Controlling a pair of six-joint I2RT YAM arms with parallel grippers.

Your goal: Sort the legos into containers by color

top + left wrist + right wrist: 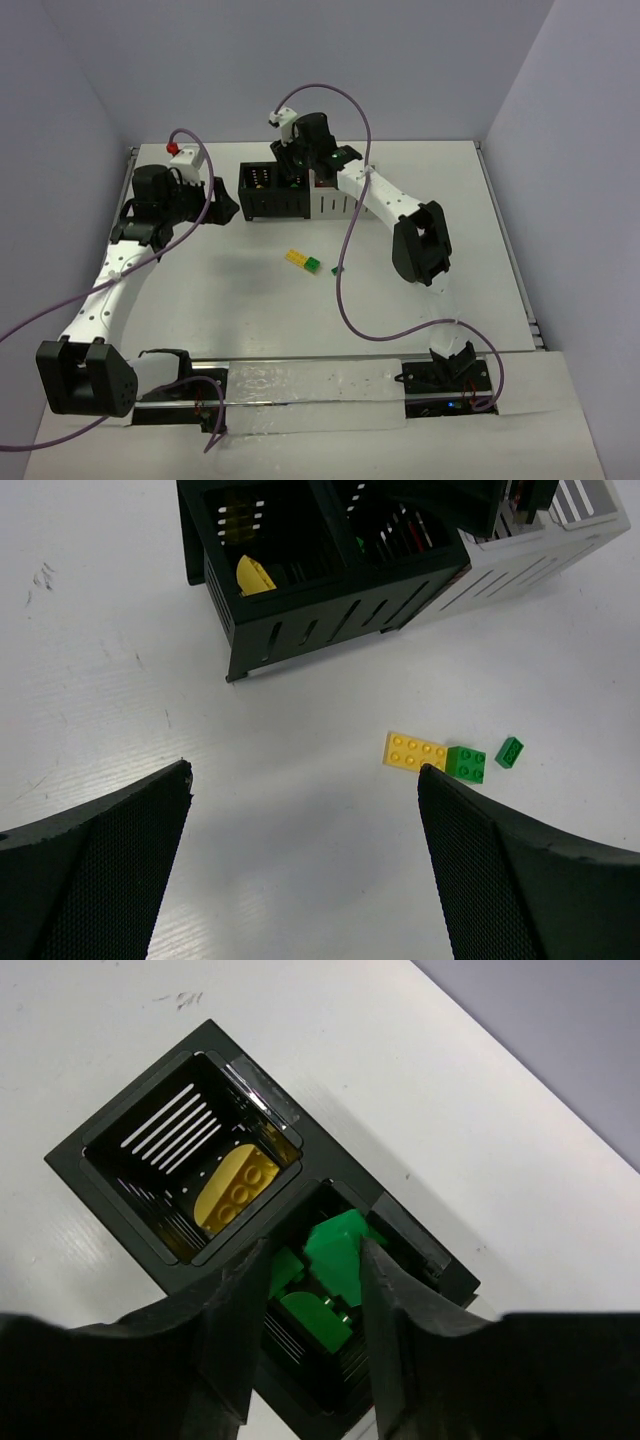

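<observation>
The containers stand at the back of the table: two black bins (272,190) and white ones (335,203) joined on their right. My right gripper (315,1260) hovers open over the second black bin (420,1250), which holds green legos (318,1318); one green brick (340,1250) lies between the fingers against the right one. The first black bin (110,1185) holds a yellow brick (235,1189). My left gripper (305,780) is open and empty above the bare table. A yellow brick (414,751), a green brick (466,763) and a tiny green brick (509,752) lie on the table.
The three loose bricks also show in the top view (305,261), at mid-table in front of the bins. The right arm's purple cable (345,270) loops down past them. Walls close off the back and both sides.
</observation>
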